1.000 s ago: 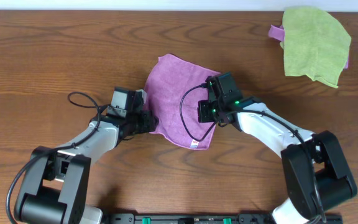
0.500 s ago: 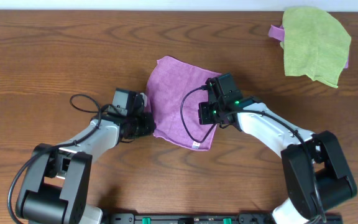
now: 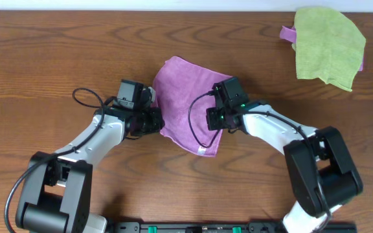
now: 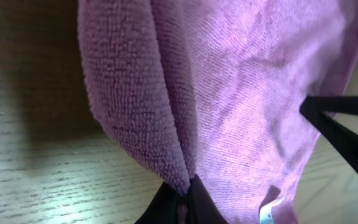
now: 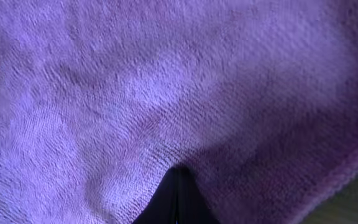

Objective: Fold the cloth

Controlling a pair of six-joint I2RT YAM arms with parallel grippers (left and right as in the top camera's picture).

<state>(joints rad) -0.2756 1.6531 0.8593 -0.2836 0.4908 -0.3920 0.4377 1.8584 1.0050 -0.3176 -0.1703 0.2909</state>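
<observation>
Brown wooden table, seen from overhead, both arms reaching in from the near edge. Purple cloth lies about mid-table, between the two arms, tilted like a diamond, mostly flat, with a small white tag at its near corner. Left gripper is at the cloth's left edge, clenched on it; in the left wrist view the black fingertips meet at the bottom of frame, pinching a fold of the cloth, the edge bunched and raised off the wood, shadow under it. Right gripper sits on the cloth's right side near the lower corner, also clenched; the right wrist view is filled with cloth, and the dark closed fingertips bite into the fabric with no gap between them. Black cables loop by each wrist. Green cloth lies crumpled at the far right corner, well apart, with a bit of another purple fabric poking out beneath it.
</observation>
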